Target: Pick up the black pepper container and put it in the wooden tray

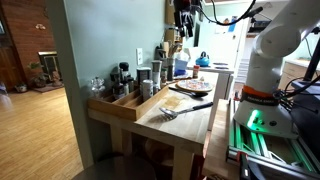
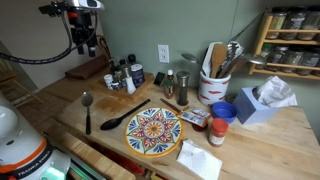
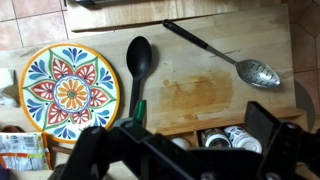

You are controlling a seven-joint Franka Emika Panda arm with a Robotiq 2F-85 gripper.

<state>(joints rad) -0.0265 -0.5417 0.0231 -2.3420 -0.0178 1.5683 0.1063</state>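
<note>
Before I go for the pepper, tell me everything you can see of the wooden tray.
The wooden tray is a long, low-sided box of light plain wood, lying flat on the table along its wall-side edge. Several jars stand upright inside, partly filling it. In the wrist view only a stretch of its rim shows, with jar lids inside.

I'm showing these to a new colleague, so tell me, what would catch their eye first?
Most striking is the brightly patterned plate in the middle of the wooden table, with a black spoon lying beside it. Next comes the robot's pincer, which hangs open high above the wooden tray of spice jars by the wall.
</note>
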